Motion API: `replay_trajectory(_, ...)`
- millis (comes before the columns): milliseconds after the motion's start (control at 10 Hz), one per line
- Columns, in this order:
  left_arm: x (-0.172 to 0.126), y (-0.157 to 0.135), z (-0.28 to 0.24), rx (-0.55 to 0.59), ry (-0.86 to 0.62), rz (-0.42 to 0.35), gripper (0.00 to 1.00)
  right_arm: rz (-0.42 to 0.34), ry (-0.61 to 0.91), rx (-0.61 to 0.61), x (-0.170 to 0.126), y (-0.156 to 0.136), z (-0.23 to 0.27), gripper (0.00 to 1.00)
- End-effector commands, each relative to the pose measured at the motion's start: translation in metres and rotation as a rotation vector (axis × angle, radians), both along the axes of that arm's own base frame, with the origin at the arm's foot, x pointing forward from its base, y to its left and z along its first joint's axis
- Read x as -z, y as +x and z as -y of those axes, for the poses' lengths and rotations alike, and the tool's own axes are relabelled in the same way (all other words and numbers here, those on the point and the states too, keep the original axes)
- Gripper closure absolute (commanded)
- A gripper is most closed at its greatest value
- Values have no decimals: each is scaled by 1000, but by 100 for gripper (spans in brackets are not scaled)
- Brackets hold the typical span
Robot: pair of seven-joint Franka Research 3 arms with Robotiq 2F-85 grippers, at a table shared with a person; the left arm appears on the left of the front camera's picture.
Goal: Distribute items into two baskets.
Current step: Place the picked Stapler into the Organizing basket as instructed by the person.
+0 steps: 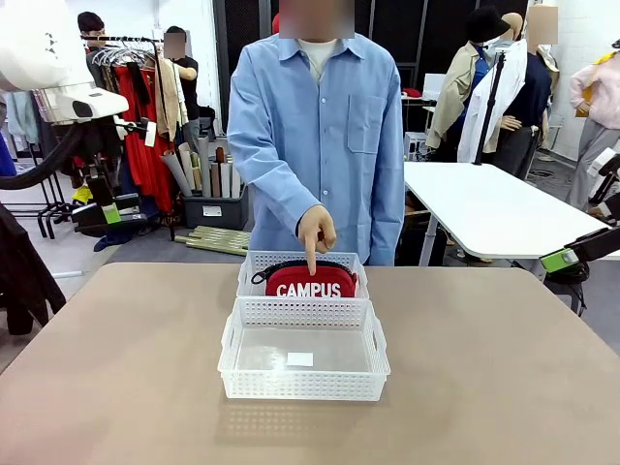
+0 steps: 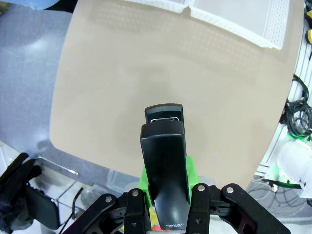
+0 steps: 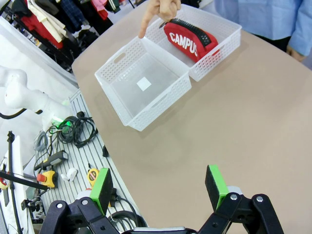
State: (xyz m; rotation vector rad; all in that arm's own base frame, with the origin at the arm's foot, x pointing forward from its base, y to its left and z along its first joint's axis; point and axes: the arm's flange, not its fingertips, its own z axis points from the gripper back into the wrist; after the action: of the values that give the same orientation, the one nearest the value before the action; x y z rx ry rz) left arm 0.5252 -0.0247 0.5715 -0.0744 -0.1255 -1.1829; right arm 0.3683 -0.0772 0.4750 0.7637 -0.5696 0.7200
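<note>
Black and glossy, the stapler (image 2: pixel 164 170) sat clamped lengthwise between the green pads (image 2: pixel 191 170) of the left gripper (image 2: pixel 165 195), its nose jutting out beyond the fingertips and hanging in the air above the tan table (image 2: pixel 146 92), well short of the baskets at the table's far edge in the left wrist view. The jaws were closed tight on its body (a metal clip showed at the tip). The red pouch (image 1: pixel 310 281) with white "CAMPUS" lettering lay in the farther basket (image 1: pixel 254 266), and the person's hand (image 1: pixel 316 231) pointed a forefinger down at it. Touching that basket on the robot's side stood the nearer basket (image 1: pixel 302 387), holding only a small white square (image 1: pixel 300 359) on its floor. The right gripper (image 3: pixel 161 187) hovered off the table's corner with its fingers spread wide, gripping nothing, well apart from both baskets.
</note>
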Motion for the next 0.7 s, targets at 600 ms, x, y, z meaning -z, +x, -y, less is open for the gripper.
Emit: replay_trajectory(600, -4, 1, -2, -5, 0, 8, 95, 8, 12, -1, -1, 0, -1, 0)
